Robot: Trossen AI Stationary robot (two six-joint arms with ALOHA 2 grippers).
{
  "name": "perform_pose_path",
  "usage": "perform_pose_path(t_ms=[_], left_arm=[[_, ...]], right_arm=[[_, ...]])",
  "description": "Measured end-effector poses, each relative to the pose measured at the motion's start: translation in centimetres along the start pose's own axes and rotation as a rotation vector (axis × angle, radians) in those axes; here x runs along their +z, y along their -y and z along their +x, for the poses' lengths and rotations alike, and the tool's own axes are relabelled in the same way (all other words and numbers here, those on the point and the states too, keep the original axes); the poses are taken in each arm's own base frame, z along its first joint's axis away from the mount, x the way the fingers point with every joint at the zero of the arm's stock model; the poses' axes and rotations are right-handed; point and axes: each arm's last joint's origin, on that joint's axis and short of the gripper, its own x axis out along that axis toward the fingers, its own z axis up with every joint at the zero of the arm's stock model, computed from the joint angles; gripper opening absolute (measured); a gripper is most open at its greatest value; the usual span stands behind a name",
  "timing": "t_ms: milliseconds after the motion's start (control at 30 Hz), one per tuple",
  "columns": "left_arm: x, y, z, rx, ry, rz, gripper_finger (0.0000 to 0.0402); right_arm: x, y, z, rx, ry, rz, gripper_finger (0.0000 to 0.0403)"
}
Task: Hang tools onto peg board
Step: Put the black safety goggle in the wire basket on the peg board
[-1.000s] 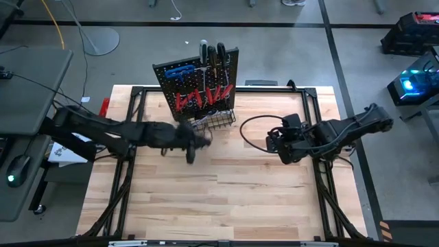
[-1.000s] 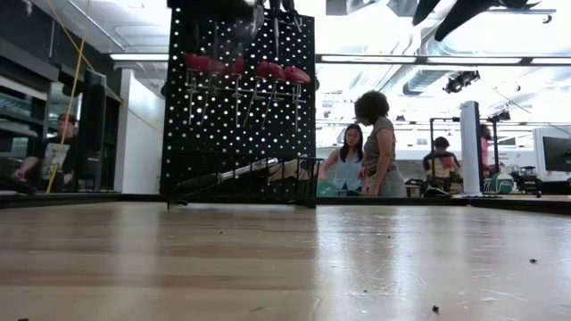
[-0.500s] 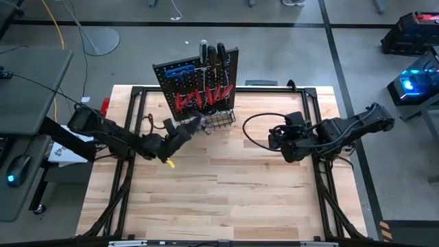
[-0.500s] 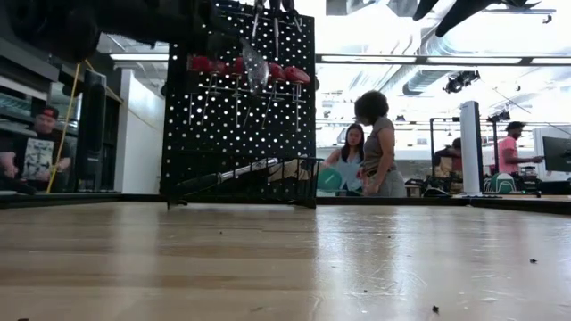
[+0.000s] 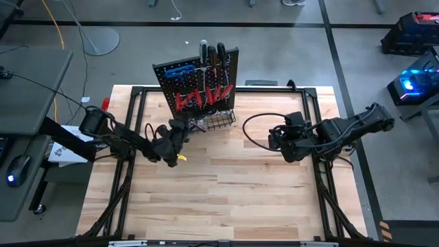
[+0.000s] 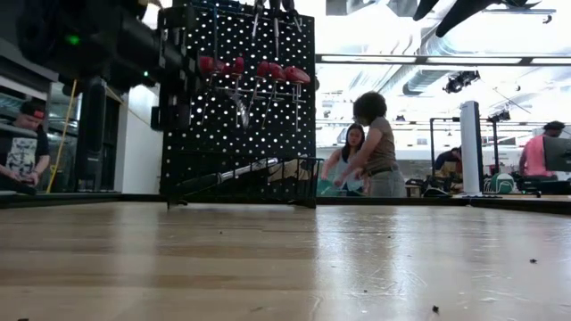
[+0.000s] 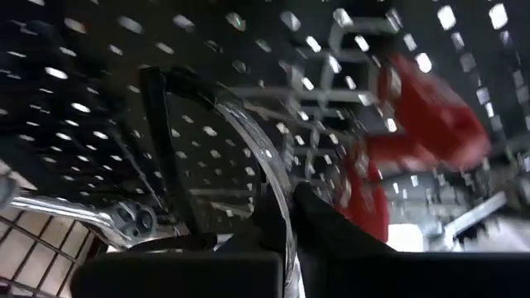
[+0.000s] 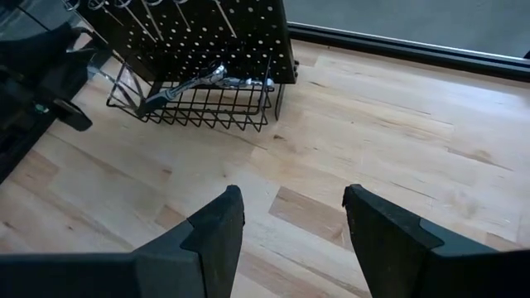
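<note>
Chrome ratchet (image 8: 211, 77) lies in peg board's (image 5: 197, 81) black wire basket (image 8: 195, 103).

A pale wooden tabletop (image 5: 226, 185) carries the black peg board (image 5: 197, 86), standing upright at its far edge, left of centre.

Peg board (image 5: 197, 86) at upper centre of the high view — basket (image 5: 218, 121) at its foot, ratchet (image 8: 195, 81) inside — left gripper (image 5: 180, 130) just before it, right gripper (image 5: 273, 140) well right.
</note>
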Motion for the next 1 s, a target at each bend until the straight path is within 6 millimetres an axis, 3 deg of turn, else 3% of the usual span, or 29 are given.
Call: perform_pose_path(t_ms=[367,767,1000], left_arm=[[0.6,-0.8,3.0,0.006,0.158,-0.044,0.0018],[0.2,-0.7,2.8,-0.009,0.055,0.030,0.0113],[-0.4,-0.6,2.5,-0.066,-0.152,0.207,0.0154]], right_arm=[[0.1,0.0,0.1,-0.003,0.003,0.003,0.0200],[0.0,0.0,0.1,0.001,-0.029,0.010,0.0200],[0.0,0.0,0.1,0.001,-0.027,0.010,0.0200]])
